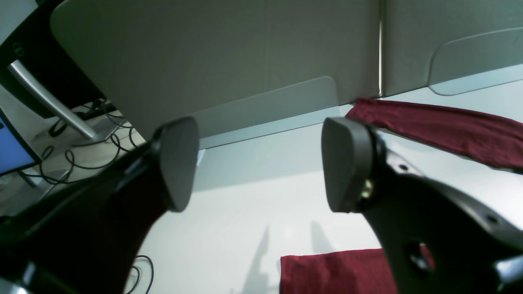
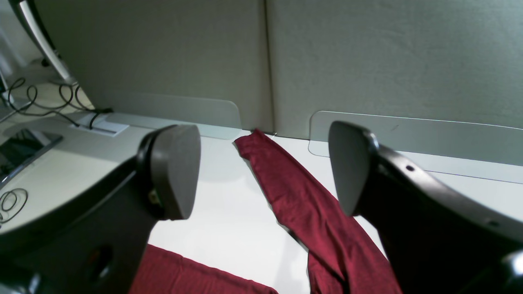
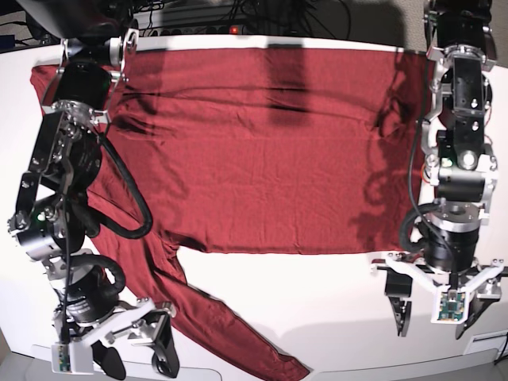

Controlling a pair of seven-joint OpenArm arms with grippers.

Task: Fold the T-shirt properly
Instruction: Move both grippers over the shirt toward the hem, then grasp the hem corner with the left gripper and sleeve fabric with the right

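Note:
The maroon T-shirt (image 3: 262,151) lies spread flat on the white table (image 3: 333,302), its body across the far half. One long sleeve (image 3: 238,333) runs diagonally toward the near edge, its cuff touching the partition (image 2: 253,136). My right gripper (image 3: 137,363) hangs open and empty at the near left, beside that sleeve (image 2: 298,196). My left gripper (image 3: 434,317) stands open and empty at the near right, over bare table just past the shirt's lower edge (image 1: 335,271). In the left wrist view the sleeve (image 1: 441,126) lies beyond the left gripper (image 1: 261,163). The right gripper (image 2: 261,167) holds nothing.
Grey partition panels (image 1: 245,53) close off the table's near side. Past the table's end stand a monitor stand (image 1: 49,102), loose cables (image 1: 81,155) and a dark flat device (image 2: 20,149). A power strip with cables (image 3: 230,20) lies behind the table.

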